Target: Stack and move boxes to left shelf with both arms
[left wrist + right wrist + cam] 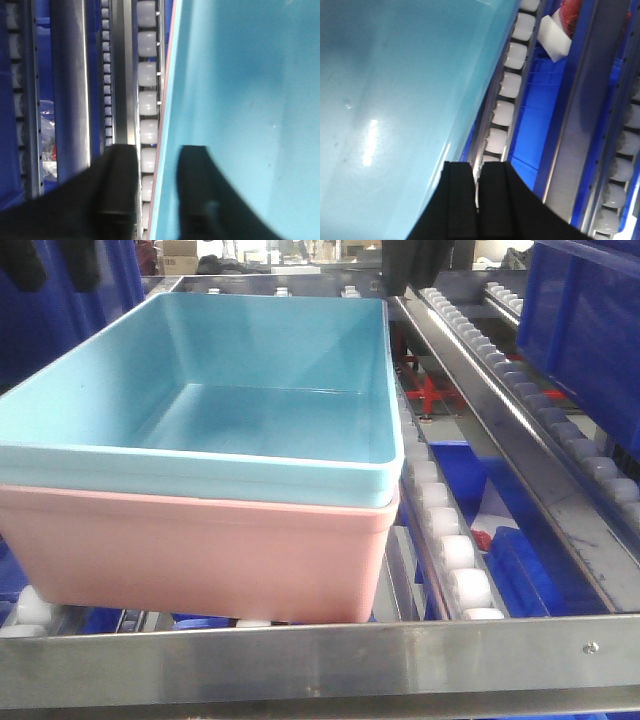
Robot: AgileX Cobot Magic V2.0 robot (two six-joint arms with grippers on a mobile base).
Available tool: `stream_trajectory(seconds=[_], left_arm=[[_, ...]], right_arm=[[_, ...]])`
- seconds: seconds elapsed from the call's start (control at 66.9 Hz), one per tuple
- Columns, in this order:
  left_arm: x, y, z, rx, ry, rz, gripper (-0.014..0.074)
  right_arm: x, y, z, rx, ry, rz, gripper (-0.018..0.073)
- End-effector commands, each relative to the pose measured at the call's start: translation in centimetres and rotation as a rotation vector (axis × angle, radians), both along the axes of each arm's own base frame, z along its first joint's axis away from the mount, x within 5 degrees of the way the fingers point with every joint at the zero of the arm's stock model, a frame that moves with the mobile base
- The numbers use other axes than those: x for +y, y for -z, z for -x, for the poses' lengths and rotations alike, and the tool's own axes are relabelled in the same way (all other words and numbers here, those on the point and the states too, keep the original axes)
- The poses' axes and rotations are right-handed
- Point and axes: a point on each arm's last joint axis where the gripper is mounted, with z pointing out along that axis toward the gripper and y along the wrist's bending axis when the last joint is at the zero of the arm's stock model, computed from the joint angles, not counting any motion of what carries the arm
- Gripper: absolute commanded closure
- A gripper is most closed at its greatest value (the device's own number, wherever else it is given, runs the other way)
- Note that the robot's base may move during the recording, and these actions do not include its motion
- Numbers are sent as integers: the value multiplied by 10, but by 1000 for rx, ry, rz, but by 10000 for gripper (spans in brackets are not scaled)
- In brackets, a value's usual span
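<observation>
Sky-blue bin [215, 390] nested in salmon pink bin [200, 550], stack sits on left shelf rollers [455, 550] just behind front steel bar [300, 660]. Left pincer [157, 195] straddles blue bin's left wall: one finger inside, one outside, spread, no visible clamp. Right pincer [476, 200] at the bin's right rim, fingers nearly together above the rim edge; no grip. Long axis runs along the rails, away from the bar. Smooth glossy plastic, rolled rims; rollers white, rails steel.
</observation>
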Motion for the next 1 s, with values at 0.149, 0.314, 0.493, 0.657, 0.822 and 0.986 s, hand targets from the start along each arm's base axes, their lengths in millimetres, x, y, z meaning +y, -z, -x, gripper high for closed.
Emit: stream_trajectory(seconds=[0.149,0.314,0.493,0.657,0.822,0.986], left_arm=[[3,-12,11,-90,22,21,599],[-2,-4,22,-159,71,61,599],[1,-1,45,-266,137,84,599],[11,-1,74,-322,173,105,599],[27,-24,121,-476,227,187,599],[44,-42,170,-636,320,260,599]], right_arm=[[-13,-31,6,-155,-8,23,505],[-13,-13,6,-162,-37,35,505],[-15,-3,14,-215,-86,-4,505],[-30,-13,37,-293,-118,-60,505],[-56,-34,77,-383,-139,-122,505],[-93,-52,127,-479,-143,-188,505]])
